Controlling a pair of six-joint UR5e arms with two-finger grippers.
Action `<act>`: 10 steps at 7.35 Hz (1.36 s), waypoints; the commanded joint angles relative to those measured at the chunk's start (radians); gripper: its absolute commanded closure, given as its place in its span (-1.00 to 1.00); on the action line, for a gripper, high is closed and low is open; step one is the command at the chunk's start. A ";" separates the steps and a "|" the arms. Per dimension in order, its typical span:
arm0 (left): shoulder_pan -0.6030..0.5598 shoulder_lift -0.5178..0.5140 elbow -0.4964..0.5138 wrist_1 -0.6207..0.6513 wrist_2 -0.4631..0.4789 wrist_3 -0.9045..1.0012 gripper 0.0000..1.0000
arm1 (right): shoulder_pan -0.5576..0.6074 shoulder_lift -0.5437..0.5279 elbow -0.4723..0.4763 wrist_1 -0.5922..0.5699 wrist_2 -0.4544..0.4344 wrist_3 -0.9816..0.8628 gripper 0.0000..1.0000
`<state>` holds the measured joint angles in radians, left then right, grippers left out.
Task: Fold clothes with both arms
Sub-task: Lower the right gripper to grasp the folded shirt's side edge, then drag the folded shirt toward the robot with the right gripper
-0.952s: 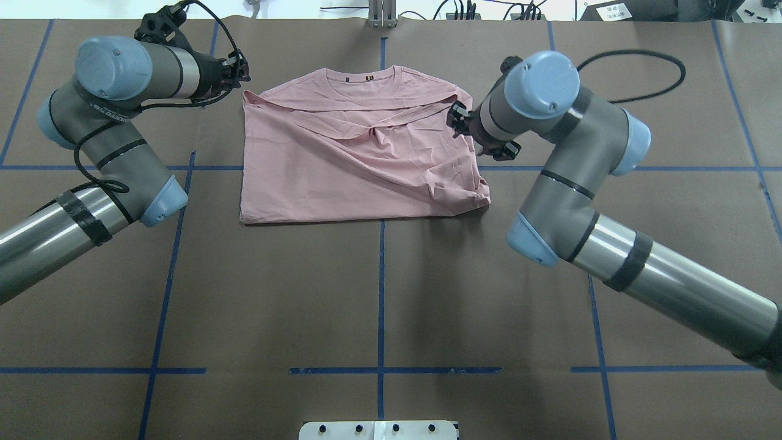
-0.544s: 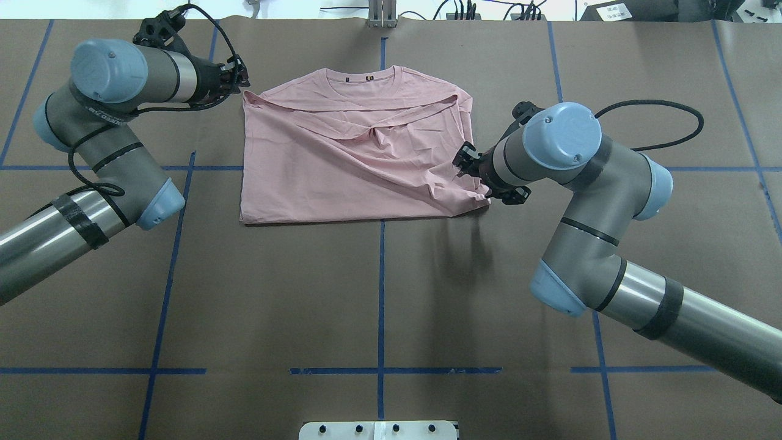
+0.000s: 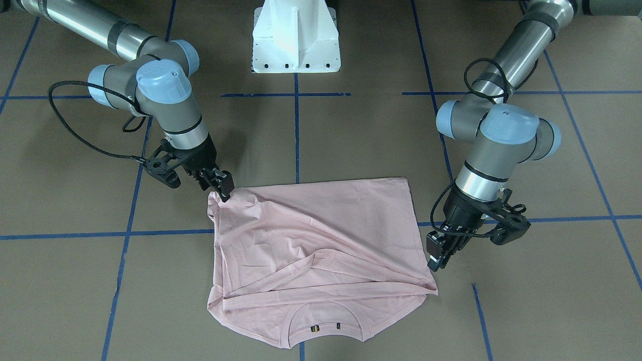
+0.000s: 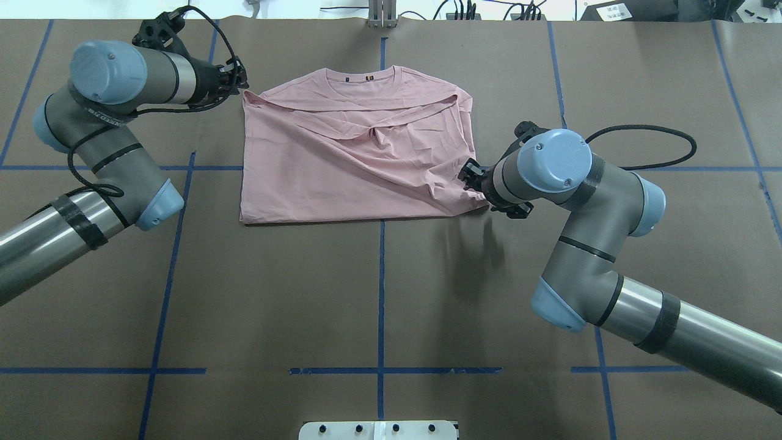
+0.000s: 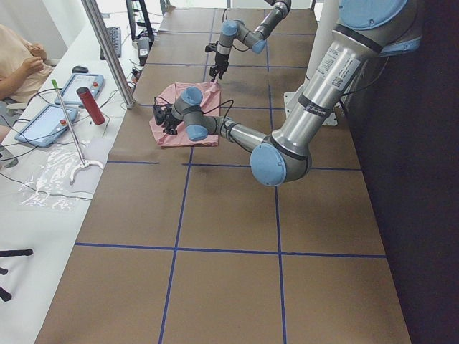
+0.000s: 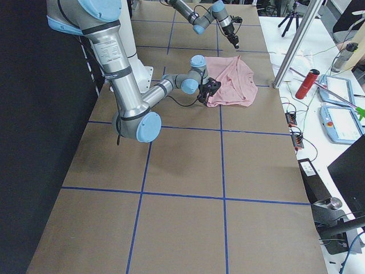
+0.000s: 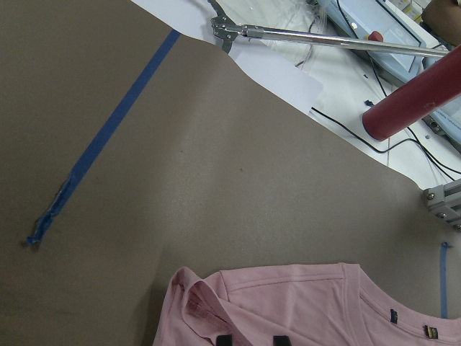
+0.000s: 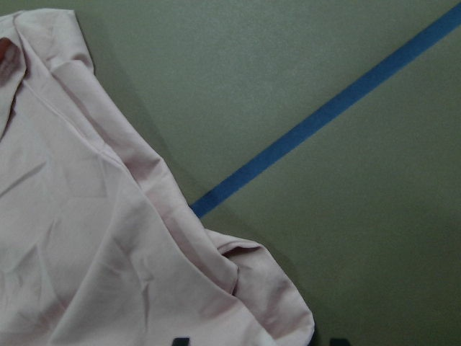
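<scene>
- Shirt [image 4: 357, 159], pale pink, lies mostly flat near ctr of brown table [image 4: 379, 293]. Its round neck [image 4: 360, 76] is at the edge far from the robot. Both sides are folded in across the chest, w/ creases.
- Right arm [image 4: 568, 183] reaches in from robot's right. Right claw [image 4: 471, 182] sits at the shirt's near right corner, which is bunched up.
- Right wrist view: right claw's fingertips [image 8: 180, 340] stand wide apart. The bunched corner lies btwn them, not pinched.
- Left arm [image 4: 116, 79] bends round to the shirt's far left corner. Left claw [image 4: 240, 76] is just beside that folded shoulder edge.
- Left wrist view: left claw's fingertips [image 7: 223, 339] show a small gap btwn them, pink cloth under them; not clamped on it.
- Blue tape lines [image 4: 165, 256] mark the table into squares.
- White base [image 3: 296, 35] stands at the robot's side of the table.
- Beyond the far edge: red bottle [image 7: 414, 101], metal rod [image 7: 324, 37] and cables on a white bench.
</scene>
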<state>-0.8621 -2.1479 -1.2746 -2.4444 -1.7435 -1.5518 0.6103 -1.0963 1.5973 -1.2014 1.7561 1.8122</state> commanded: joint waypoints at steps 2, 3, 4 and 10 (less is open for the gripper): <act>0.000 -0.001 -0.008 0.002 -0.001 -0.001 0.37 | 0.002 0.006 -0.016 0.002 -0.006 0.003 0.99; 0.000 -0.001 -0.008 0.002 -0.001 -0.001 0.37 | -0.001 -0.003 -0.014 0.003 -0.007 0.003 1.00; 0.000 -0.003 -0.009 0.002 -0.001 -0.004 0.37 | 0.000 -0.005 -0.002 0.003 -0.003 0.010 1.00; 0.006 -0.003 -0.077 0.001 -0.037 -0.011 0.37 | -0.284 -0.426 0.695 -0.251 0.089 0.202 1.00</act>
<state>-0.8583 -2.1508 -1.3390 -2.4424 -1.7574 -1.5624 0.4123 -1.4426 2.1599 -1.3885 1.8170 1.9496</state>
